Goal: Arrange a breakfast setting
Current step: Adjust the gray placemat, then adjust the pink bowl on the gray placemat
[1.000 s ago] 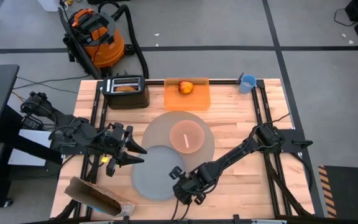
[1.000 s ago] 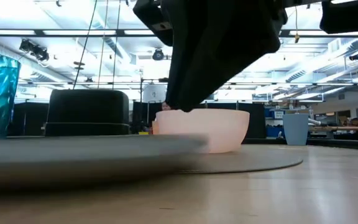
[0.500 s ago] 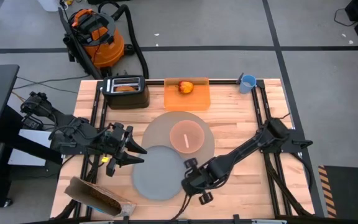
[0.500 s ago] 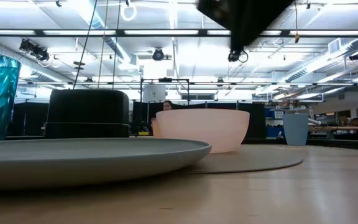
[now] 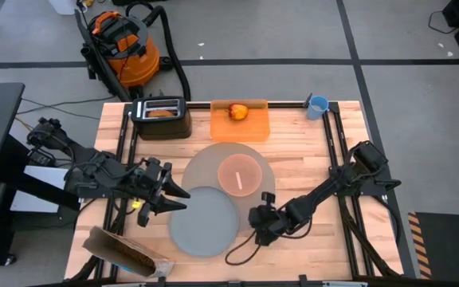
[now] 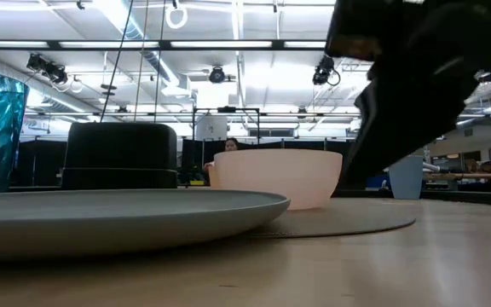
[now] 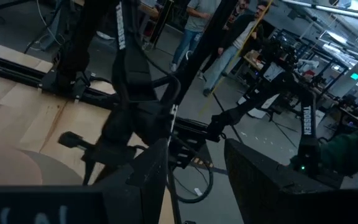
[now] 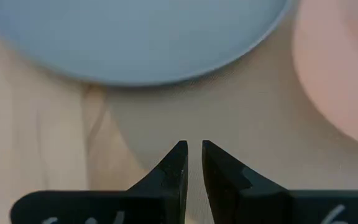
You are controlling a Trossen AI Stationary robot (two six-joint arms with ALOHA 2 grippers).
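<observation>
Right tool (image 8: 192,148) nearly closed, empty, beside plate (image 8: 135,37)

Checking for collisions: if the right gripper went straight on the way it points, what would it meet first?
Probably the round grey plate. The right gripper, nearly closed and empty, aims over the round mat at the plate's rim; the small pink bowl sits off to one side. Height is unclear.

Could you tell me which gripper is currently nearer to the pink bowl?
The right. The right gripper sits just off the mat's near edge, close below the pink bowl. The left gripper waits farther off, beyond the grey plate's left rim.
</observation>
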